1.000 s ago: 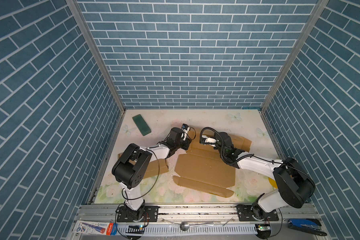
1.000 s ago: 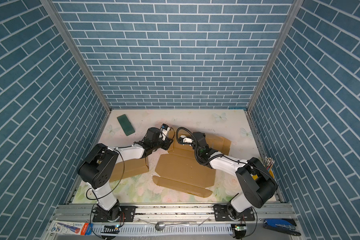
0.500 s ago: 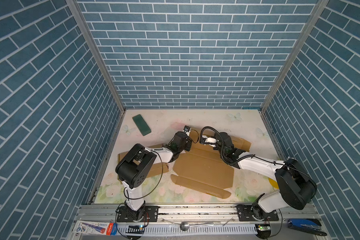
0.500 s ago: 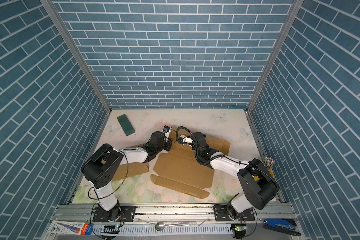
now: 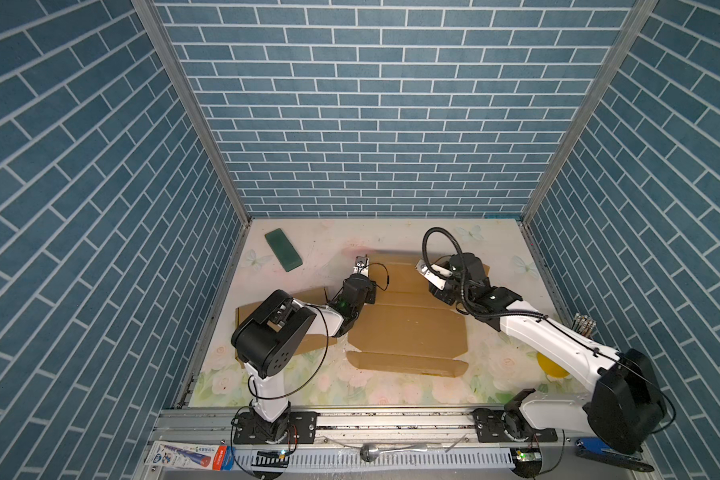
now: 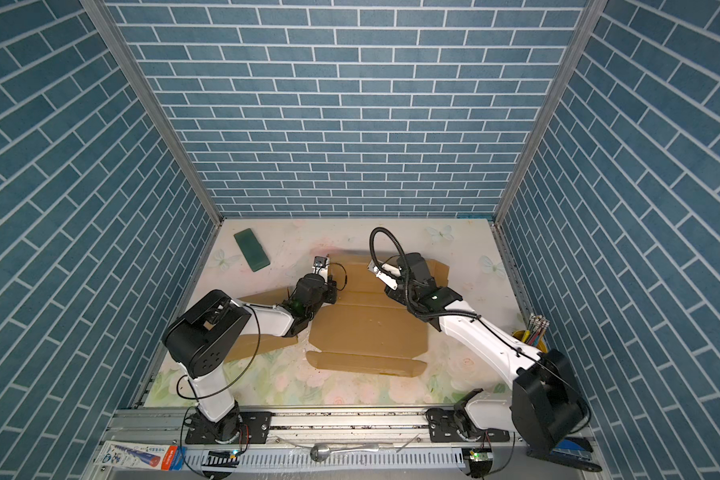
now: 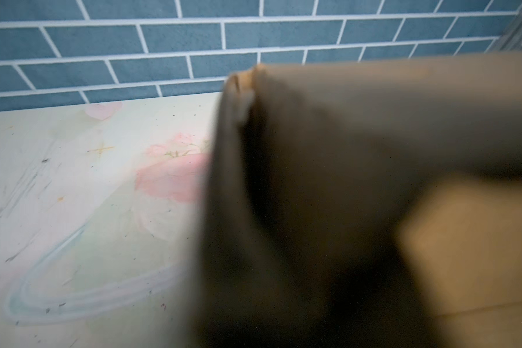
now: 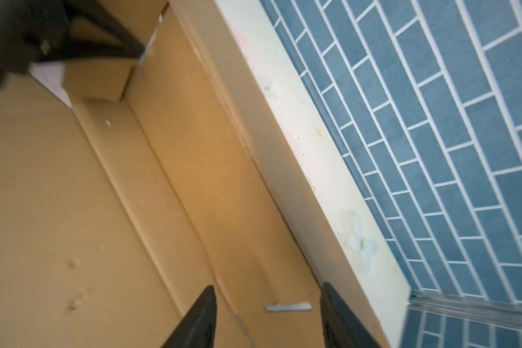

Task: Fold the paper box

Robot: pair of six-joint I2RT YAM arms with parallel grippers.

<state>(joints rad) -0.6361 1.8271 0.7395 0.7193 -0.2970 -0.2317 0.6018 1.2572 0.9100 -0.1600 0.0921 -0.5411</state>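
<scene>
Paper box [image 5: 408,328] lies unfolded mid desk [image 5: 391,386], near flap toward front edge, far panels toward back edge. Left hand [image 5: 366,284] at box's far-left corner, clenched. Left wrist view filled by blurred raised cardboard, fingers hidden; grip on flap cannot be told. Right hand [image 8: 267,286] over box's far-right part, released, fingers [image 8: 199,316] spread above far crease, clamping nothing. Green block [image 5: 283,250] near far-left desk corner.

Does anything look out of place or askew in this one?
Yes: a separate cardboard piece lies askew under the left arm, beside the paper box. A spoon lies on the front ledge, off the table.
</scene>
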